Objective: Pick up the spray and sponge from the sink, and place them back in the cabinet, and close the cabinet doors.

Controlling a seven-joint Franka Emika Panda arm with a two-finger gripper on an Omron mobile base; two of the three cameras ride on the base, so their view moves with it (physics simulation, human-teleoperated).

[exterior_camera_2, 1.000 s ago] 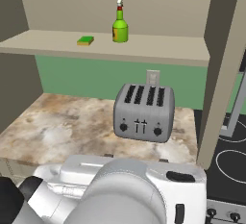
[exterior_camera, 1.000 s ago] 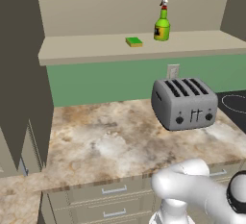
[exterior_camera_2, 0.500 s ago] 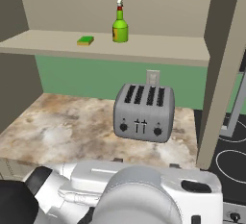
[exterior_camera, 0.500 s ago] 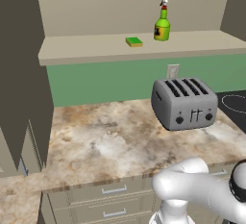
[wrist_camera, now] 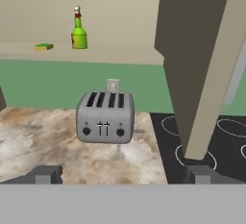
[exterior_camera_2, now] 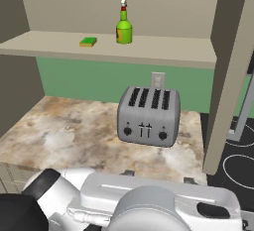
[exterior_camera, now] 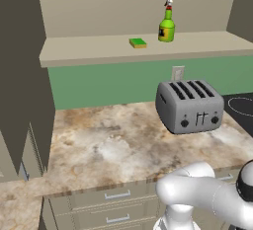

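Observation:
The lime-green spray (exterior_camera: 167, 26) (exterior_camera_2: 124, 27) (wrist_camera: 79, 34) stands upright on the shelf of the open cabinet (exterior_camera: 197, 44) (exterior_camera_2: 163, 51). The green-and-yellow sponge (exterior_camera: 138, 42) (exterior_camera_2: 88, 41) (wrist_camera: 43, 46) lies flat on the same shelf, just left of the spray. The cabinet doors stand open: the left one (exterior_camera: 22, 76) at the left, the right one (exterior_camera_2: 228, 71) (wrist_camera: 206, 64) edge-on at the right. My gripper (wrist_camera: 122, 174) is open with nothing between its fingertips (wrist_camera: 45, 174), held up in front of the open cabinet at about the shelf's height. The sink is out of view.
A grey four-slot toaster (exterior_camera: 188, 105) (exterior_camera_2: 149, 116) (wrist_camera: 104, 116) stands on the marbled counter (exterior_camera: 99, 145) under the shelf. A black stovetop (exterior_camera_2: 238, 160) (wrist_camera: 226, 141) lies to the right. Beige drawers (exterior_camera: 113, 204) run below the counter's front edge.
My arm's white body has shifted a little low in the base views. Spray, sponge, doors and toaster have stayed put, and the gripper has stayed open.

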